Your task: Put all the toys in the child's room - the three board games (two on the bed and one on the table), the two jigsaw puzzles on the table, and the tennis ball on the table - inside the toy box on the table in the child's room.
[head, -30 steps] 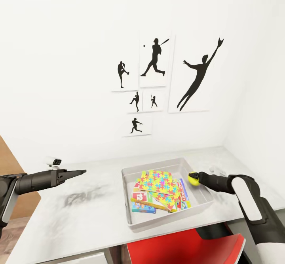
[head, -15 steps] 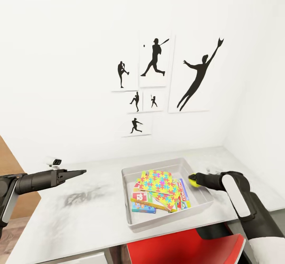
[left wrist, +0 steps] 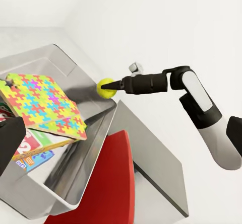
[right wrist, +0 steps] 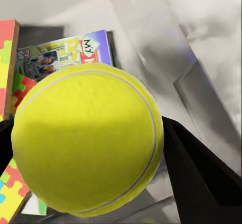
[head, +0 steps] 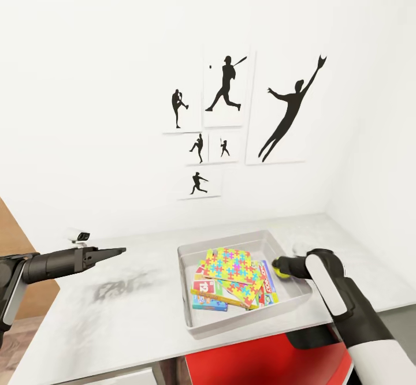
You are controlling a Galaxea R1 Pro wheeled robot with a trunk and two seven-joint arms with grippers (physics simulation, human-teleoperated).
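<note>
Room: white walls around us, with a cluster of black baseball-player silhouette prints [head: 231, 122] on the wall behind the surface.
Surface [head: 115, 310]: a long light grey desk top running to the right-hand wall; a red chair [head: 260, 362] is tucked under its near edge.
Toy box [head: 190, 292]: a shallow grey bin standing on the surface, between our two arms.
Board games [head: 211, 295]: stacked flat in the box, partly covered; a smaller blue one [right wrist: 65, 50] lies toward the box's near left side.
Jigsaw puzzles [head: 234, 266]: the bright squares lie on top of the games, tilted.
Right pincer [head: 279, 266]: clamped on the tennis ball, reaching over the box's right rim.
Tennis ball [head: 281, 266]: the last toy outside the pile; held at the rim, above the box interior by our right wrist view.
Left pincer [head: 115, 251]: carrying nothing, hovering above the surface well left of the box; its fingers are wide open.
Step in hand: we judge this the drop of the ball. We should carry it a little further inward, past the flared wall, lower it near the puzzles, then part the fingers gently so it cannot bounce or roll out.
</note>
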